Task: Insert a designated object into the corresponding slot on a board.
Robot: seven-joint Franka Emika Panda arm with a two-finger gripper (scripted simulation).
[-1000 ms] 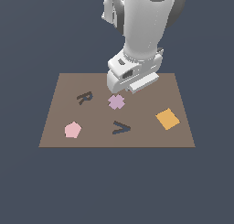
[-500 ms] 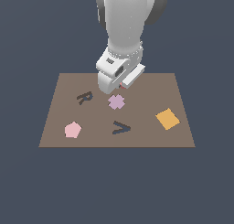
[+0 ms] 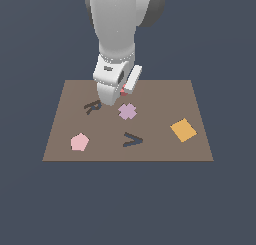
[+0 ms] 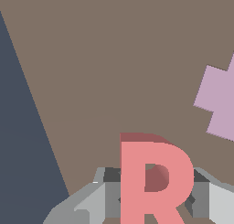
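While the pincer (image 4: pixel 153 195) stays clamped on it, the matte salmon-red R-shaped block (image 4: pixel 153 179) sits between its grey fingers (image 4: pixel 203 191). Below lies the flat brown rectangular board (image 4: pixel 114 58), a lilac cross-shaped piece (image 4: pixel 219 104) resting on it.

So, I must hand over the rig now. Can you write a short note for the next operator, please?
Gripper: shut on the red R, held above the board.
R slot: empty, just beside the gripper on the exterior view's left; the lilac cross is on the other side.
Done: R is picked up.
Left: line up over the slot, lower, release.
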